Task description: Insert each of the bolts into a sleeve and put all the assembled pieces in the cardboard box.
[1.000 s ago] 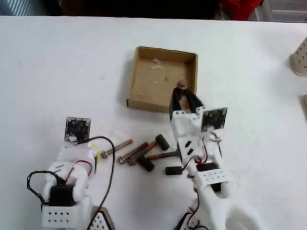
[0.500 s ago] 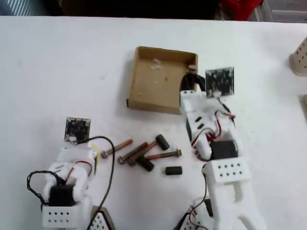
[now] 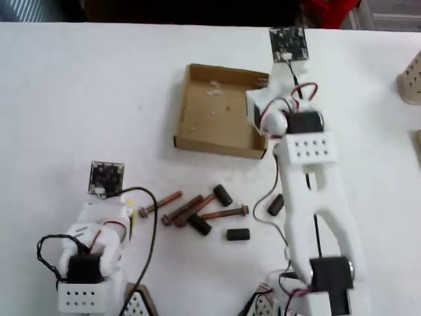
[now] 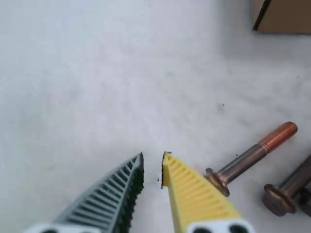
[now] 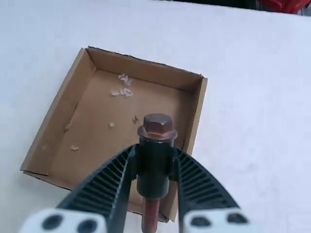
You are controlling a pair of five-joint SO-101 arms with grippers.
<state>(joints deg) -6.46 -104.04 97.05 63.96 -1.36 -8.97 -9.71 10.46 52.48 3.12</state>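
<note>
Grips a sleeved bolt [image 5: 155, 128] in the right claw [image 5: 154, 153] over the cardboard box [image 5: 63, 116]; holds the left claw [image 4: 152, 165] barely open, empty.

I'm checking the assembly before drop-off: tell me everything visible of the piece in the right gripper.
A copper-coloured metal bolt with a flanged hex head sits through a black cylindrical sleeve; its shank end shows past the sleeve's other end. The right gripper clamps the sleeve from both sides, head pointing away from the wrist, over the open cardboard box.

cardboard box [image 5: 92, 126] brown | bolt [image 5: 156, 127] copper | sleeve [image 5: 153, 170] black | left tool [image 4: 152, 156] grey/yellow, ridged | right tool [image 5: 154, 151] black, ridged
</note>
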